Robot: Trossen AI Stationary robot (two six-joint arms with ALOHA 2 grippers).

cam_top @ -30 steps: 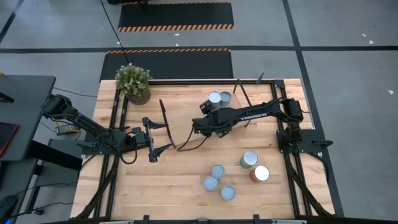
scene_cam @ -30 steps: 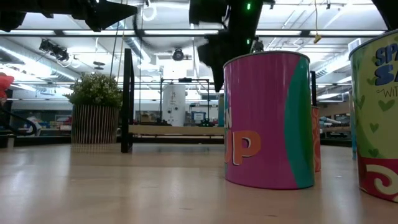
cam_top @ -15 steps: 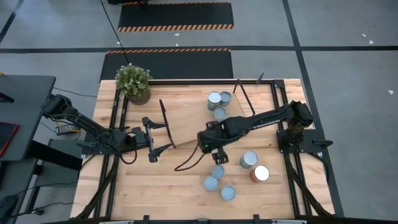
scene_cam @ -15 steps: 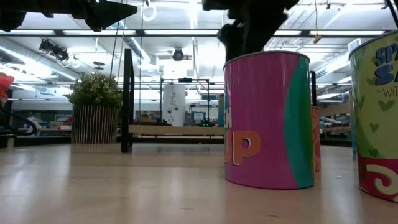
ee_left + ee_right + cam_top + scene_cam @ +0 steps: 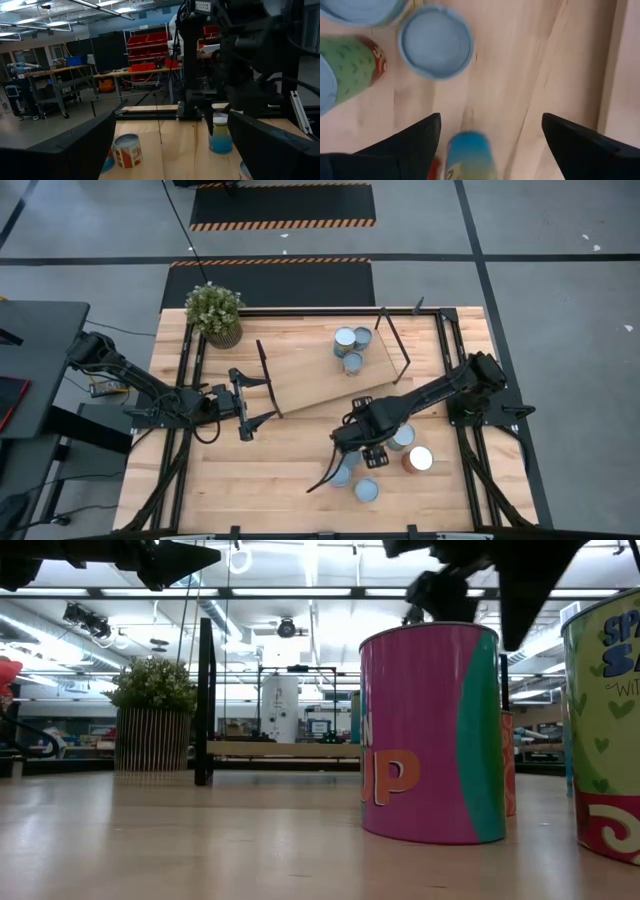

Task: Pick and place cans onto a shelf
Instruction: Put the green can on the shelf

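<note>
Round, silvery-blue-topped cans (image 5: 350,348) stand three together on the light-wood shelf (image 5: 310,375); five more (image 5: 366,489) cluster on the planked counter (image 5: 220,480). The right claw (image 5: 362,448), spread open and empty, has swung from the shelf to above that cluster. The left claw (image 5: 262,398) waits open beside the shelf.
</note>
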